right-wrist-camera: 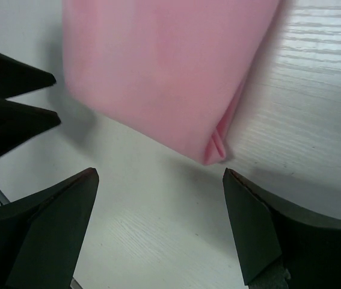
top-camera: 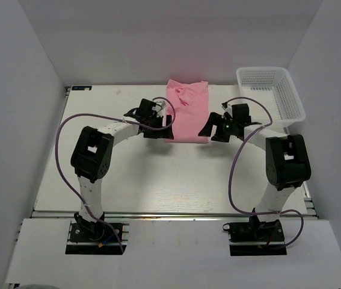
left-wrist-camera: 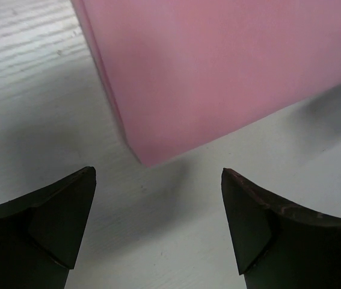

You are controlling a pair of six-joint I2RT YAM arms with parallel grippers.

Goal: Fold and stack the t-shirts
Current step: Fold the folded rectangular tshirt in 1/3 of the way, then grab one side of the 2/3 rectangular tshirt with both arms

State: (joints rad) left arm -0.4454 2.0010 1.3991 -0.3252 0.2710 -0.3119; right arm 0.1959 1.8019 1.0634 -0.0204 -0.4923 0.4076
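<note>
The t-shirt [top-camera: 187, 111] lies in the upper middle of the table [top-camera: 158, 180], already folded into a narrow strip, collar end at the top of the overhead view and its lower edge facing the arms. The basket [top-camera: 270, 93] sits at the upper right, well apart from it.

The left gripper [top-camera: 165, 124] hangs just beside the strip's lower left corner and the right gripper [top-camera: 208, 130] just beside the lower right one. Both stand wide apart with nothing between their jaws; neither touches the cloth. In each wrist view the pink corner sits just above the gap between the fingers, over bare table.

I'd say the step in hand is the last fold, lower edge carried up to the collar. To do it well, each gripper should slide under its own corner and catch every layer. The right corner shows loose plies peeking out, so a shallow pinch there could take only the top sheet. Both should close together, lift low, and travel at the same pace, so the thin fabric doesn't skew or drag the strip.
</note>
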